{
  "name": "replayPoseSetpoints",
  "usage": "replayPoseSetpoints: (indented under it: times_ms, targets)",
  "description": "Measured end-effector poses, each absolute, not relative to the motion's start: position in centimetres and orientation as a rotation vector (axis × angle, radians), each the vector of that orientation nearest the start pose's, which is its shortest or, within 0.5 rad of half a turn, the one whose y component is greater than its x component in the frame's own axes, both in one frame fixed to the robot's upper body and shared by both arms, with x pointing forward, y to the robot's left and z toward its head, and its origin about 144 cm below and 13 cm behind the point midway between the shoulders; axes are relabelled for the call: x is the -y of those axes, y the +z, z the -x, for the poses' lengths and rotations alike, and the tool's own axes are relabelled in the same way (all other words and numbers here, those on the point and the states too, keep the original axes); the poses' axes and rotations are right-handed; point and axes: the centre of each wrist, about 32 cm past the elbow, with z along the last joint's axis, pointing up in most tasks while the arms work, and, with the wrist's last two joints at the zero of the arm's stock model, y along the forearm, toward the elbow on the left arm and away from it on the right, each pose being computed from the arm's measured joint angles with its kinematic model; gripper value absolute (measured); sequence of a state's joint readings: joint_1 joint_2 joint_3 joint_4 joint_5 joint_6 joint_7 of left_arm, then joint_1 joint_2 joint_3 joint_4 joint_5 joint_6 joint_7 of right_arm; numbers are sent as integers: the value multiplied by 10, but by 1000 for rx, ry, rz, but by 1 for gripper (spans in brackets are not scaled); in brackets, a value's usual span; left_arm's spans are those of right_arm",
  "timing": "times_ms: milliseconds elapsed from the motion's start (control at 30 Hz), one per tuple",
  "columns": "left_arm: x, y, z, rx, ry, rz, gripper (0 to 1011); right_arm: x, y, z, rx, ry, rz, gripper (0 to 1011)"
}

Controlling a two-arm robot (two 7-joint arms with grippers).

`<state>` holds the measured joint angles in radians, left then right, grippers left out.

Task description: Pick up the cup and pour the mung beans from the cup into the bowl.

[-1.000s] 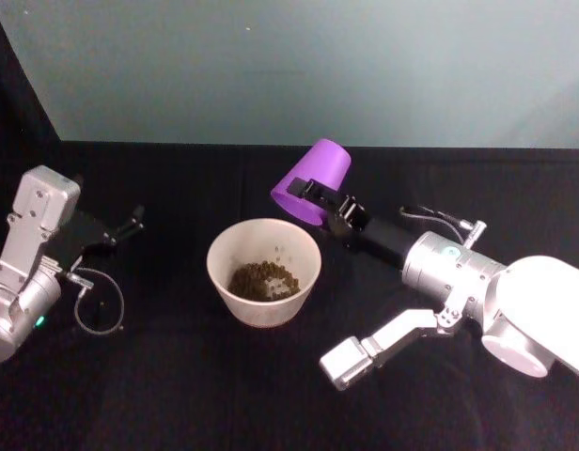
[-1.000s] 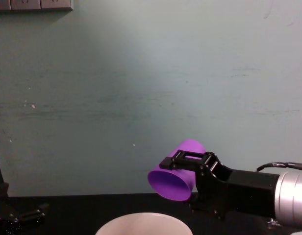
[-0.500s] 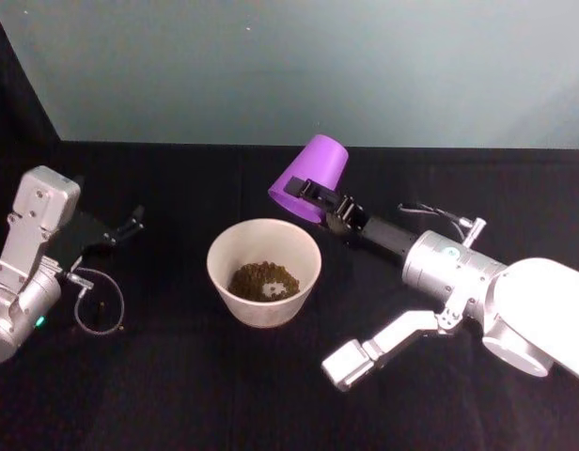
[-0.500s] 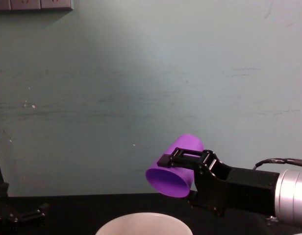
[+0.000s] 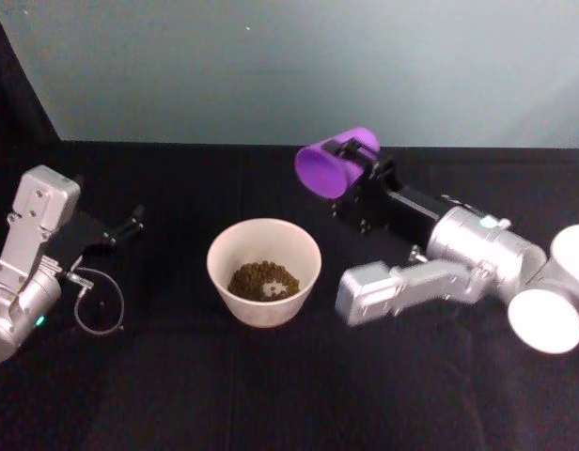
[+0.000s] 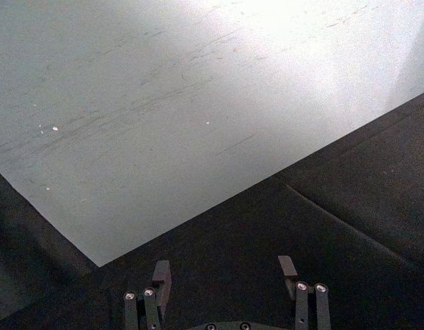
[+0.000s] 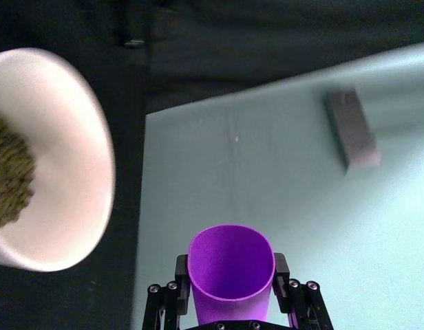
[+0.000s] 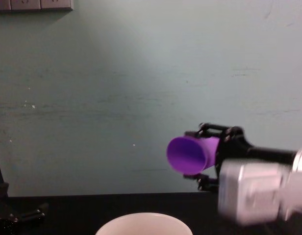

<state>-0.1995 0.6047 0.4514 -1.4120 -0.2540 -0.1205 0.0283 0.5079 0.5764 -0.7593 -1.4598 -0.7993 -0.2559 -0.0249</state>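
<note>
Head view: right gripper (image 5: 351,160) is clamping the cup (image 5: 329,167), tipped sideways. The bowl (image 5: 261,310) holding mung beans (image 5: 263,280) is sitting down-left of the claw. Best bet is levelling it slowly with a firm grip. Left gripper (image 5: 120,228) is idling left of the bowl, fingers apart.

No text, label, brand, number or sign can be read in any view.
</note>
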Motion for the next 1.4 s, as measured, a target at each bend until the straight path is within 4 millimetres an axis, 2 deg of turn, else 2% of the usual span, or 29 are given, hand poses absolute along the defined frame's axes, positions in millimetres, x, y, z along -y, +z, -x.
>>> replayPoseSetpoints:
  times_ms: [133,333,533,933,1400]
  targets:
    - [-310,1140,-489,285,1248,-304,1011,229,1214,-534,1217,-671,542,715]
    - [-310,1140,-489,285,1248,-304,1011,243,1221,-543,790,-740,379,716]
    - [-310,1140,-489,285,1248,-304,1011,251,1225,-549,494,-779,258,716]
    - [-310,1140,-489,285,1248,-304,1011,259,1225,-553,229,-799,137,716]
    - [-310,1140,-489,285,1248,-304,1011,260,1225,-553,199,-803,125,716]
